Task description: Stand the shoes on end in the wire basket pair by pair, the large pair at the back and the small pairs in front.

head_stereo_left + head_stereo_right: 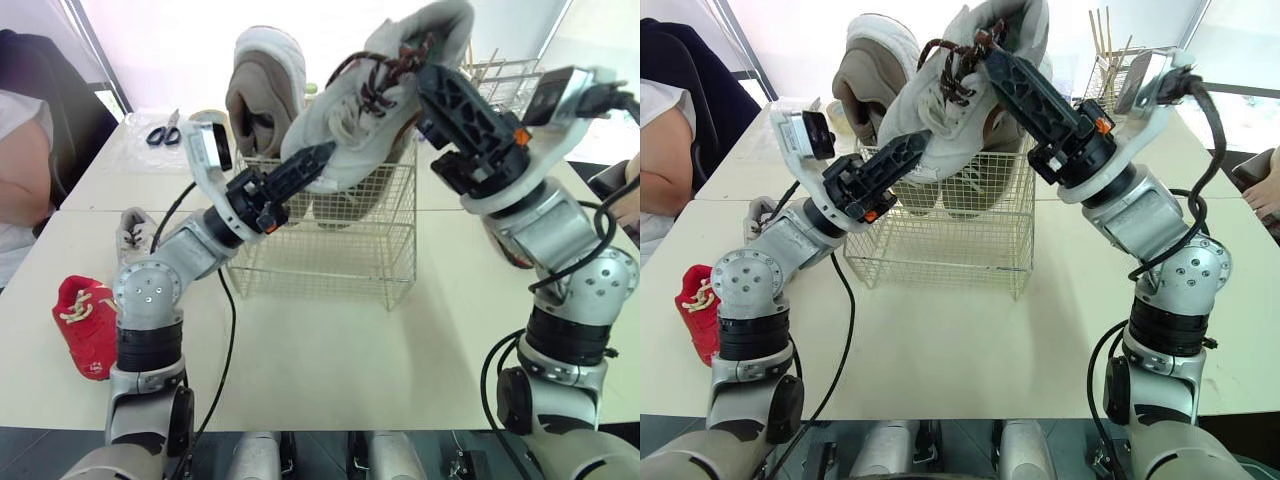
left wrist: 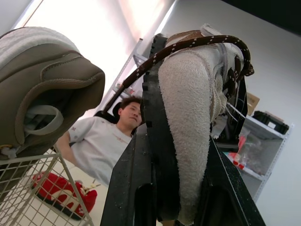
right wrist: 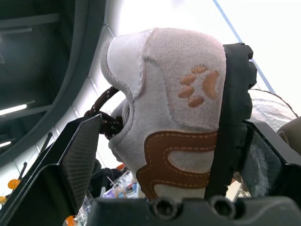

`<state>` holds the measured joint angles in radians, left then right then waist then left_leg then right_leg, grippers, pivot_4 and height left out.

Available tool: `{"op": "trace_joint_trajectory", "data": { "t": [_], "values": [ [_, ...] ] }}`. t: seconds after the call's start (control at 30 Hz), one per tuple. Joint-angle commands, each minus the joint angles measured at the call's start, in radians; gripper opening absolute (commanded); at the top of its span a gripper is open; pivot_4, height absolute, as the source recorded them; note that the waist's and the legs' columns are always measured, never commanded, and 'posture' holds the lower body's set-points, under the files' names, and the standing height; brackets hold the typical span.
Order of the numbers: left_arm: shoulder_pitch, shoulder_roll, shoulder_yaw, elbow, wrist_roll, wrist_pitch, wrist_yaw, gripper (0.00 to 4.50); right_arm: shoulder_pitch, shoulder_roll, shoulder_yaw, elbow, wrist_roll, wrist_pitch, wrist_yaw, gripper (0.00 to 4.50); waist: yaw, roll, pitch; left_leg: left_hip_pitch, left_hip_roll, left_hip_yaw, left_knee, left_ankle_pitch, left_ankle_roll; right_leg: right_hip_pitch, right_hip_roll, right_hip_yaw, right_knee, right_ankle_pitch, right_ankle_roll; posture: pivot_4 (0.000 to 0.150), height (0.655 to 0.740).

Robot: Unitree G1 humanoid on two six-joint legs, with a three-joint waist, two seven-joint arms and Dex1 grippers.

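A large light-grey shoe (image 1: 370,110) with brown laces hangs tilted above the wire basket (image 1: 330,250). My left gripper (image 1: 310,160) is shut on its toe end (image 2: 188,132). At the upper end my right gripper (image 1: 430,75) is closing on the heel (image 3: 178,117), which carries an orange paw print. A different large beige shoe (image 1: 262,90) stands on end in the back left of the basket. On the table to the left lie a small red shoe (image 1: 85,320) and a small white shoe (image 1: 133,232), partly behind my left arm.
Scissors (image 1: 162,133) lie at the back left of the table. A second wire rack (image 1: 505,80) with sticks stands behind my right arm. A person (image 1: 25,150) sits at the left edge, and a hand (image 1: 625,200) shows at the right edge.
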<state>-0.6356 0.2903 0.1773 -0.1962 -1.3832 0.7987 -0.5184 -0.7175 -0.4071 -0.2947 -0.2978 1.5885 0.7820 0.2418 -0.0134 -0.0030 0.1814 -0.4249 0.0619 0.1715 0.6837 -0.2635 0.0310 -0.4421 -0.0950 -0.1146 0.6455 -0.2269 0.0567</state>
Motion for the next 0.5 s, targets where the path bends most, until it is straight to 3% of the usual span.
{"op": "trace_joint_trajectory", "data": {
  "t": [0.03, 0.17, 0.23, 0.4, 0.5],
  "values": [
    [-0.015, -0.008, -0.005, -0.019, 0.012, -0.003, 0.003, 0.30, -0.031, 0.016, 0.020, -0.022, -0.005, -0.025, 0.007, 3.14, 0.000, 0.000, 0.000, 0.000, 0.000, 0.000, 0.000, 0.000, 0.000, 0.000, 0.000, 0.000, 0.000, 0.000, 0.000, 0.150, 0.7352],
    [-0.012, -0.001, 0.000, -0.019, 0.020, 0.002, 0.012, 0.30, -0.039, 0.012, 0.026, -0.014, -0.016, -0.033, 0.025, 1.18, 0.000, 0.000, 0.000, 0.000, 0.000, 0.000, 0.000, 0.000, 0.000, 0.000, 0.000, 0.000, 0.000, 0.000, 0.000, 0.150, 0.7352],
    [-0.013, 0.011, 0.002, -0.014, 0.018, 0.016, 0.017, 1.39, -0.052, 0.005, 0.022, -0.008, -0.017, -0.035, 0.035, 0.50, 0.000, 0.000, 0.000, 0.000, 0.000, 0.000, 0.000, 0.000, 0.000, 0.000, 0.000, 0.000, 0.000, 0.000, 0.000, 0.150, 0.7352],
    [0.019, 0.184, -0.007, -0.050, 0.134, 0.054, -0.066, 3.69, -0.122, -0.070, 0.003, 0.041, -0.074, -0.027, 0.143, 0.50, -0.006, 0.000, 0.000, 0.000, 0.001, 0.000, 0.000, 0.000, 0.000, -0.001, 0.001, 0.000, 0.000, 0.000, 0.000, 0.150, 0.7352],
    [0.072, 0.379, 0.012, -0.108, 0.181, 0.101, -0.201, 3.69, -0.184, -0.198, 0.002, 0.131, -0.167, -0.004, 0.316, 0.50, -0.006, 0.001, 0.001, 0.000, 0.001, 0.000, -0.002, 0.000, 0.000, -0.002, 0.001, 0.000, 0.000, 0.000, 0.000, 0.150, 0.7352]
  ]
}}
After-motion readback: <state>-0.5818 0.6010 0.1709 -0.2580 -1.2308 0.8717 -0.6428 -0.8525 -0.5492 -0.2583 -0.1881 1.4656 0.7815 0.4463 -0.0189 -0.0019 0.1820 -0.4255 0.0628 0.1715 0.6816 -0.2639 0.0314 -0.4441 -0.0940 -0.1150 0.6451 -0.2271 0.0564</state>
